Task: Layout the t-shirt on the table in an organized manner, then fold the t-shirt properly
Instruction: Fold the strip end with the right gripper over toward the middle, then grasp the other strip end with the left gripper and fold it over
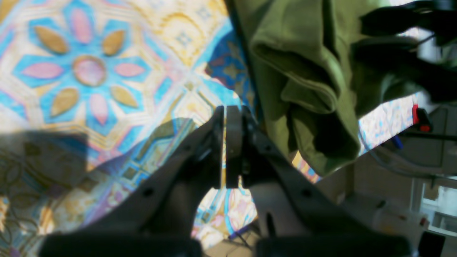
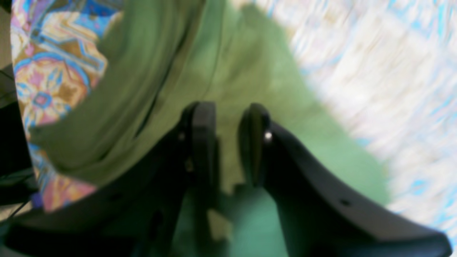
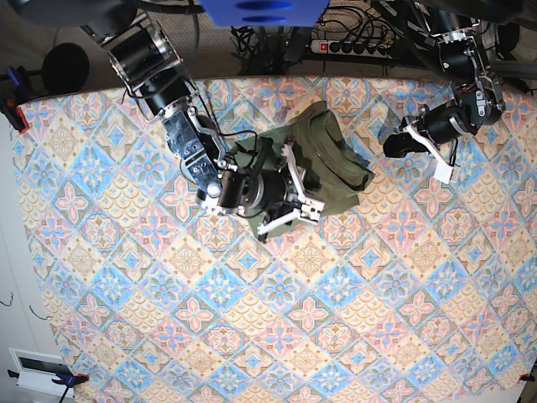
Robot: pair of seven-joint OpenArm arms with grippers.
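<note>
The olive-green t-shirt [image 3: 331, 155] lies crumpled in a heap on the patterned table [image 3: 252, 319], near its far edge. My right gripper [image 3: 304, 195] is above the shirt. In the right wrist view its two dark fingers [image 2: 203, 121] stand a little apart, so the right gripper [image 2: 228, 116] is open with green t-shirt [image 2: 250, 71] cloth showing in the gap. My left gripper [image 3: 393, 144] hovers to the right of the shirt, apart from it. The left gripper [image 1: 225, 110] is shut on nothing above the table [image 1: 89, 71], with the t-shirt [image 1: 303, 71] folds to its left.
A power strip [image 3: 352, 46] and cables lie behind the table's far edge. A red clamp [image 3: 13, 109] holds the cloth at the left edge. A white box [image 3: 38, 369] sits on the floor at the lower left.
</note>
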